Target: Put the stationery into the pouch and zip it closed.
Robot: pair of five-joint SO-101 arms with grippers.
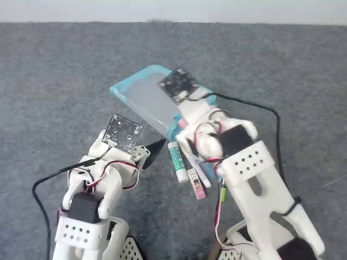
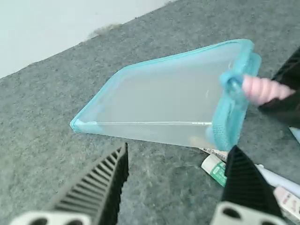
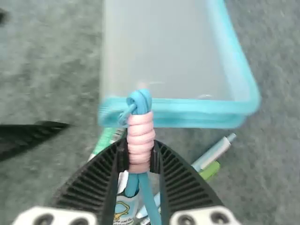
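The green-and-white tube (image 1: pixel 177 161) and the pink-labelled stick (image 1: pixel 197 187) both carry print, but it is too small for you to read. Everything sits on grey carpet (image 1: pixel 65 70), with a pale wall (image 1: pixel 162 10) along the far edge.

Your pouch (image 1: pixel 145 99) is translucent with turquoise trim. It lies at the middle of the carpet, beyond both arms, with its zip end toward the right arm. The stationery is outside it, on the carpet just near of that zip end. The tube, a white pen (image 1: pixel 198 171), the pink-labelled stick and a green pen (image 1: pixel 223 190) lie bunched together beside the right arm.

Your right gripper (image 3: pixel 139 146) is clenched on the pink zipper pull (image 3: pixel 140 133), which hangs from the turquoise loop at the pouch's corner. Your left gripper (image 2: pixel 179 154) is spread wide and holds nothing. It hovers over the carpet just near of the pouch's long side.
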